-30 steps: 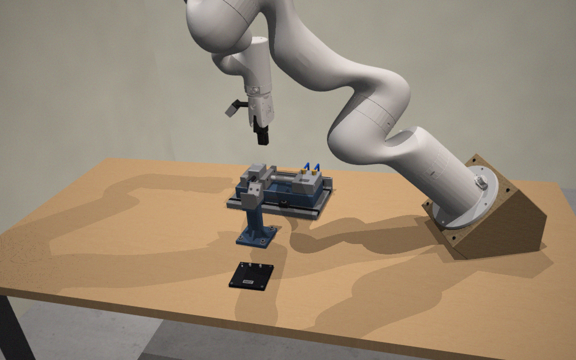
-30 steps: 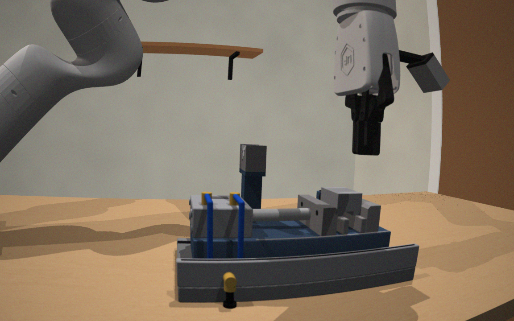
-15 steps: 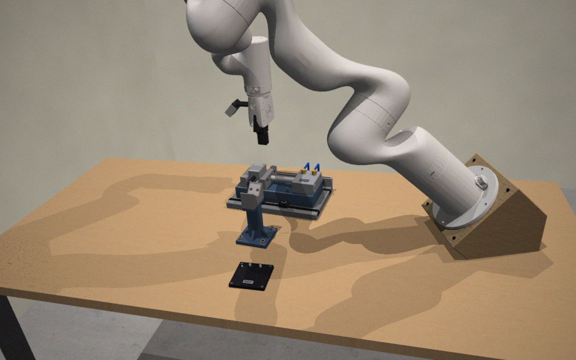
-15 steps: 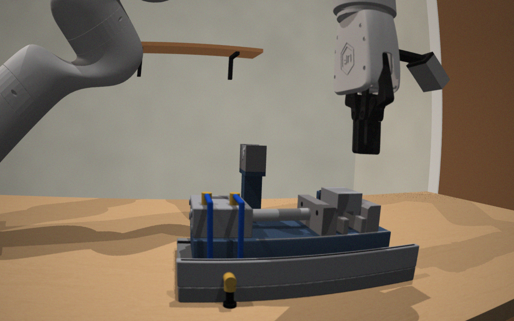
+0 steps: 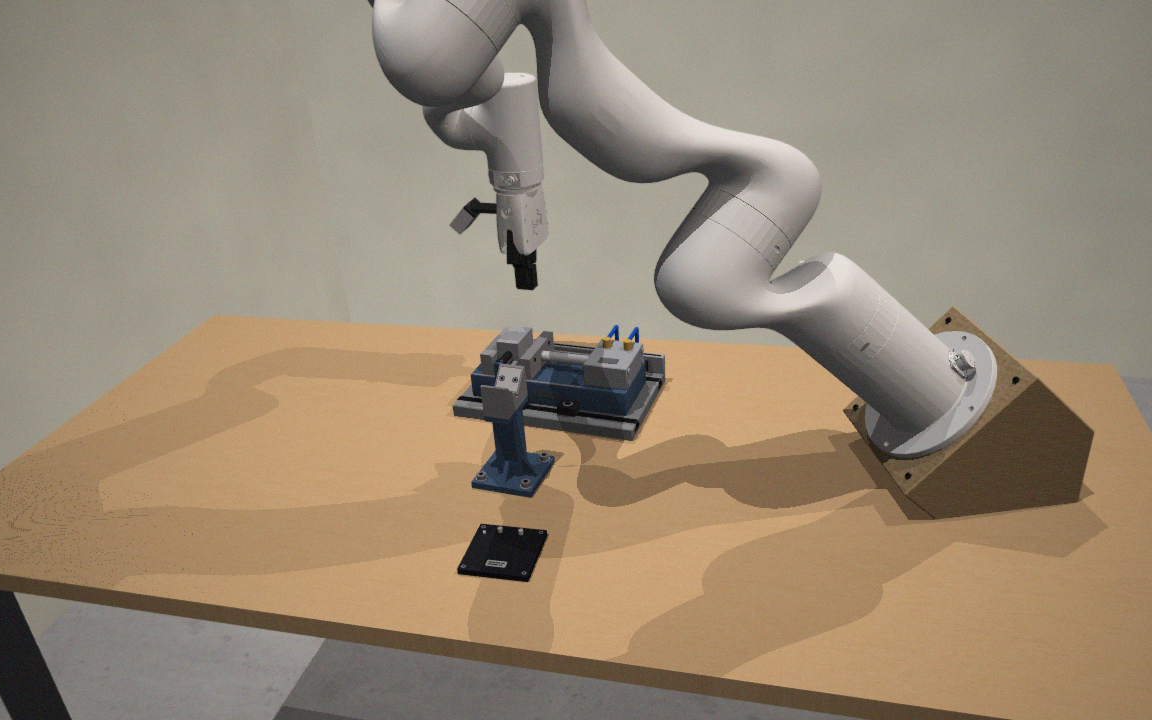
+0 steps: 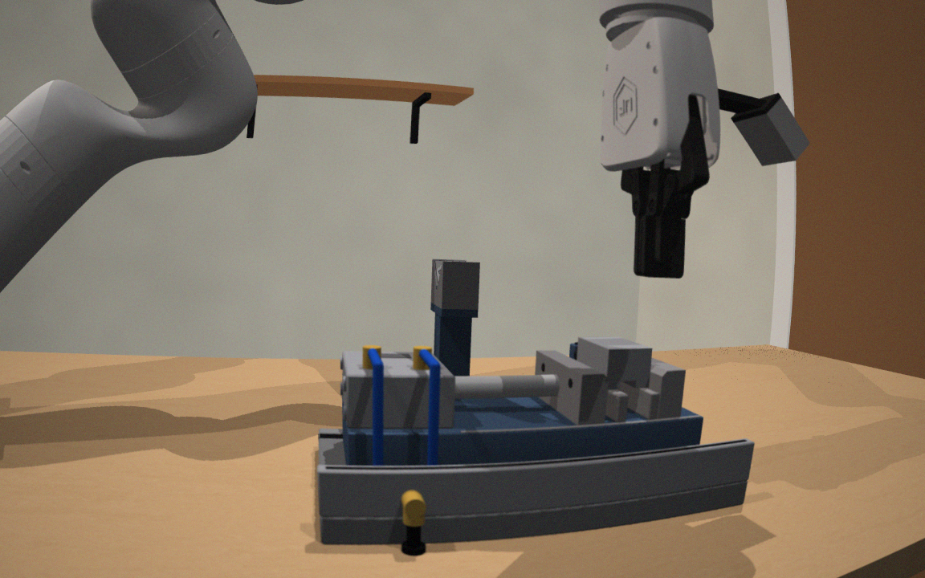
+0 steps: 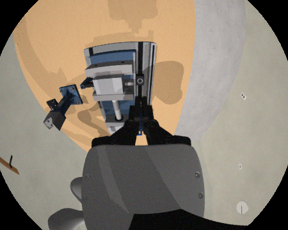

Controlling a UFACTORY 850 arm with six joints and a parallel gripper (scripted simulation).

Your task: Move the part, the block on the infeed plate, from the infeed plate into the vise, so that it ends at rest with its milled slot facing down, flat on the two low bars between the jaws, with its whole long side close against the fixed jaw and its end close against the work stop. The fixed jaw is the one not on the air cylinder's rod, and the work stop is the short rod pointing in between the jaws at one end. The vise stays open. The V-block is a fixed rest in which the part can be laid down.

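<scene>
The grey part [image 6: 613, 357] sits in the vise [image 6: 516, 431], between the moving jaw [image 6: 566, 384] on the cylinder rod and the fixed jaw [image 6: 667, 388]. Its top stands a little above both jaws. I cannot tell which way its slot faces or how close it lies to the work stop. It also shows in the top view [image 5: 517, 344] and in the wrist view [image 7: 110, 87]. My gripper [image 6: 658, 269] is shut and empty, well above the part; it also shows in the top view [image 5: 524, 279]. The black infeed plate [image 5: 502, 552] is bare.
The V-block [image 5: 504, 394] stands on a blue post between the vise and the infeed plate. The air cylinder [image 6: 390, 392] with blue hoses is at the vise's other end. The arm's base [image 5: 974, 420] is mounted on a wooden wedge at the right.
</scene>
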